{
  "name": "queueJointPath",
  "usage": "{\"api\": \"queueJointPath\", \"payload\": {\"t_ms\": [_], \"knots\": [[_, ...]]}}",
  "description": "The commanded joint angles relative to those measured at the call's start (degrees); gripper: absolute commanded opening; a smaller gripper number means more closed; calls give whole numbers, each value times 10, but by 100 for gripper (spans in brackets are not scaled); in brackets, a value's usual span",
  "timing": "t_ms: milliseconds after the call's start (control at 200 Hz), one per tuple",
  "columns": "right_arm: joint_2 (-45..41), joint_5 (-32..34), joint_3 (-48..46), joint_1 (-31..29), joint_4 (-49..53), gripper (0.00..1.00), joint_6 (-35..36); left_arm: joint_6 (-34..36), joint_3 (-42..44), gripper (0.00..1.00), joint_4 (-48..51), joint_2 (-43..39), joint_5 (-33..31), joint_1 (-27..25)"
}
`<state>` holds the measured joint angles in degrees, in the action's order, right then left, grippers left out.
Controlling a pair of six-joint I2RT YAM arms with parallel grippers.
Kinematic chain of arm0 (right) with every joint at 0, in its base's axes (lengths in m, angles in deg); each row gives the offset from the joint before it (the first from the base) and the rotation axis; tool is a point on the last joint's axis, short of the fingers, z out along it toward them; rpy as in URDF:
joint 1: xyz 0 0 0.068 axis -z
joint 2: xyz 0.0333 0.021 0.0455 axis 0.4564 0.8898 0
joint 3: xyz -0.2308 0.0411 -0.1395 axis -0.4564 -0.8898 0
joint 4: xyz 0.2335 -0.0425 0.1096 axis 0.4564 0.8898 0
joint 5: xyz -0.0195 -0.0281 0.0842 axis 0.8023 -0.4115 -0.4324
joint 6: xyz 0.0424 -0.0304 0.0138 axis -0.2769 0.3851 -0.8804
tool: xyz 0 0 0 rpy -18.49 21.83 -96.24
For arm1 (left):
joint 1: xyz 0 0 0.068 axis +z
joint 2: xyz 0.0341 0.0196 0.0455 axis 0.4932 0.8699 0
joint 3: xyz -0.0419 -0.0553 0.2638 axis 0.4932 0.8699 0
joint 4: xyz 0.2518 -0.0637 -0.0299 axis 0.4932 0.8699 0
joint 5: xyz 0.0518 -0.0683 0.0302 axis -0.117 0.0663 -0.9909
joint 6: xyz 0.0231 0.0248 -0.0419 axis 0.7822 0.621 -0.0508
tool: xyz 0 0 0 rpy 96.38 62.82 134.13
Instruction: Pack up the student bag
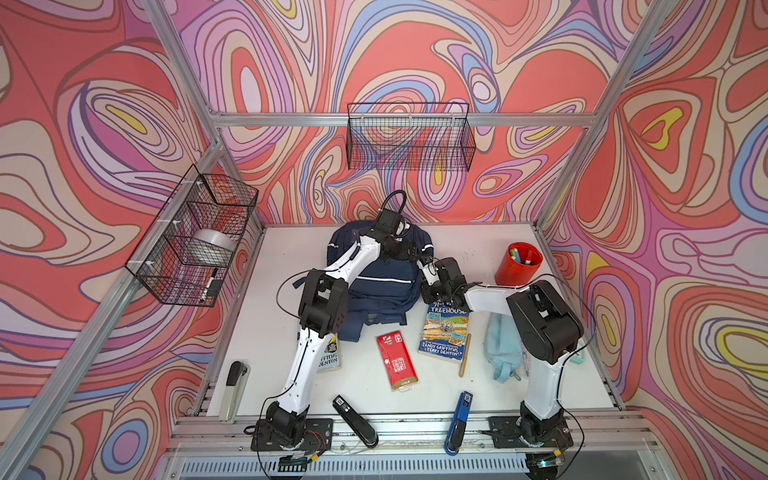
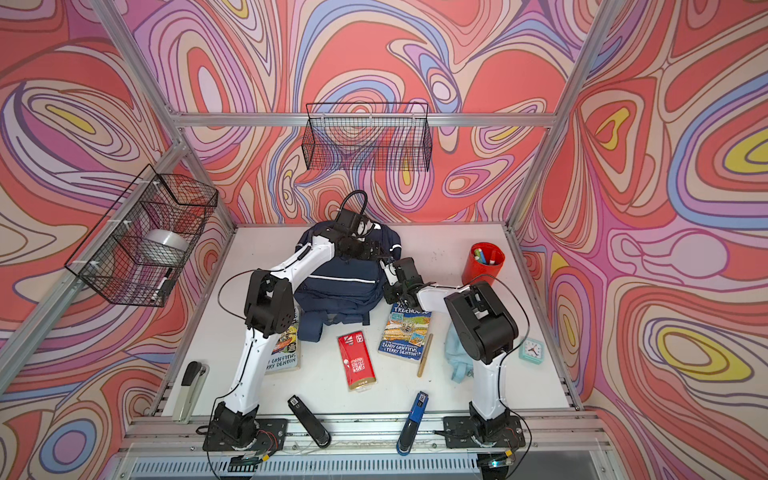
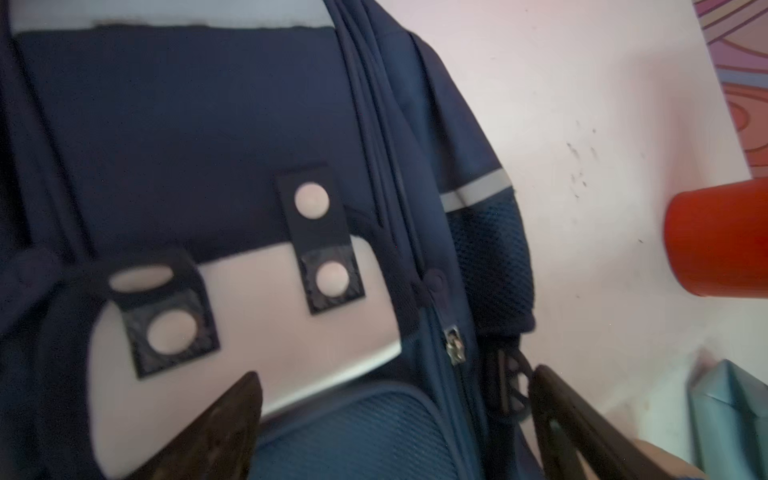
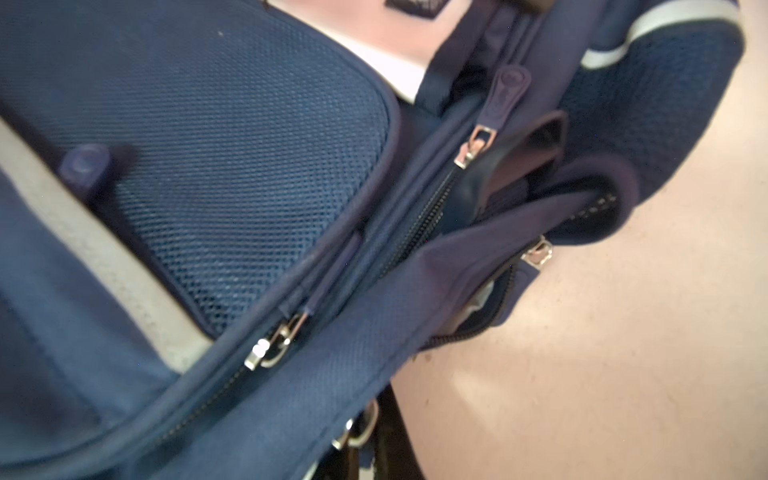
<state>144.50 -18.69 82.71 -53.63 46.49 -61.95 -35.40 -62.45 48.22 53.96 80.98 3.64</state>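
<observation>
Left wrist view: my left gripper (image 3: 395, 378) wide open over the student bag (image 3: 187, 124), far centre table (image 1: 465, 249); right gripper (image 1: 426, 266) closed at its right edge. I'd pinch the zip slider (image 3: 455, 347) squarely.

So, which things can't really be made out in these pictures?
- Inside of the navy blue striped fabric backpack: dark behind its part-open zip, right wrist view.
- The second paperback book: left arm covers its upper half, both top views.
- The small mint-green square clock: face too small to read in a top view.
</observation>
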Motion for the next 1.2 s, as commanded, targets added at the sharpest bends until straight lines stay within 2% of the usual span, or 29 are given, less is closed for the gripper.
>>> {"api": "queueJointPath", "payload": {"t_ms": [0, 45, 110, 160, 255, 366, 451, 546, 691, 746, 861, 917, 992, 1077, 1137, 1197], "knots": [[9, 44, 8, -23, 51, 0, -6, 47, -47, 96, 127, 83, -38, 3], [3, 51, -5, -24, 48, 0, -8, 45, -29, 93, 112, 79, -41, 3], [-8, 44, -29, -28, 30, 0, -10, 28, -11, 83, 97, 73, -53, 8], [-18, 26, -45, -34, 15, 0, -3, 0, -23, 78, 108, 87, -37, 20], [-39, 23, -68, -65, -9, 0, 17, -37, -31, 59, 111, 103, -18, 36], [-55, 27, -72, -92, -5, 0, 22, -40, -43, 56, 117, 106, -27, 35], [-64, 39, -88, -84, -25, 0, -27, -47, -27, 54, 107, 89, -19, 36], [-86, -16, -127, -43, -97, 0, -92, -60, 38, 54, 46, 23, -10, 38], [-45, -98, -59, 4, -53, 0, -111, -57, 69, 53, 34, -64, 47, 54], [-35, -120, -38, 10, -45, 0, -114, -56, 118, 47, 3, -114, 67, 62], [-26, -155, -17, 17, -58, 0, -138, 25, 202, 32, -7, -209, 112, 59], [-20, -181, -11, 27, -67, 0, -159, 95, 256, 26, -10, -251, 131, 49], [-9, -223, -4, 46, -80, 0, -185, 193, 345, 26, -32, -302, 108, 23], [1, -236, 10, 53, -58, 0, -168, 289, 406, 29, -39, -323, 86, -20], [6, -237, 19, 53, -43, 0, -154, 324, 418, 33, -28, -326, 72, -49], [9, -238, 29, 53, -23, 0, -141, 322, 440, 36, -57, -331, 49, -66]]}}
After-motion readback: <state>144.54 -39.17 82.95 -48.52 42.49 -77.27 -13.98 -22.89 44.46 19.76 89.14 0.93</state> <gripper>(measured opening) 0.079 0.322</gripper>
